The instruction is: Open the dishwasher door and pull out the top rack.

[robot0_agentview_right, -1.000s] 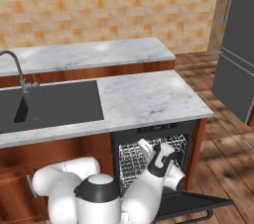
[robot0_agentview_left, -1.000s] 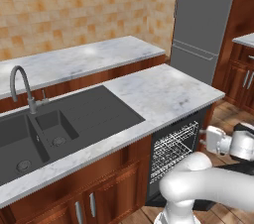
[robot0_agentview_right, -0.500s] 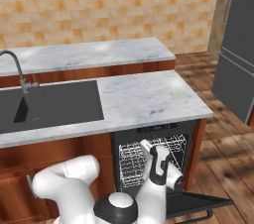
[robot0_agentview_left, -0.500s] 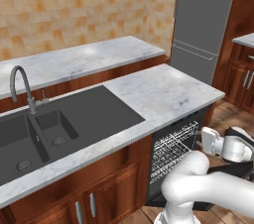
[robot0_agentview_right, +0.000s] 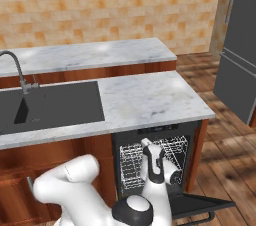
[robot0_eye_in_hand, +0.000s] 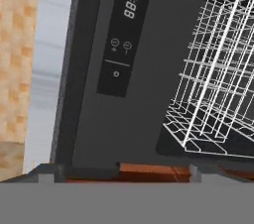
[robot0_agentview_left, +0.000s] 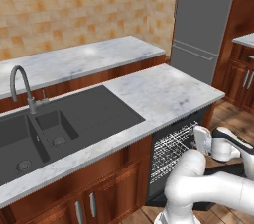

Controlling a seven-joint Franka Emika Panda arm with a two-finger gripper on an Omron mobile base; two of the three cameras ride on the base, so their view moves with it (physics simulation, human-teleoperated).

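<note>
Kitchen's the usual marble tabletop (robot0_agentview_right: 150, 97) with a dark sink (robot0_agentview_left: 54, 124) on the left and the grey fridge (robot0_agentview_left: 203, 25) off to the far right. Dishwasher door (robot0_agentview_right: 200, 204) is already dropped flat toward me, so that half looks done. Top rack (robot0_agentview_right: 155, 152) sits inside the cavity, just under the control strip (robot0_eye_in_hand: 121, 34), its long axis running left to right. My hand (robot0_agentview_right: 146, 145) is still short of the rack and off to its side, fingers spread wide, holding nothing. Rack lies beyond the hand, so I reckon it's reach in, hook the front wire, pull straight toward me.
</note>
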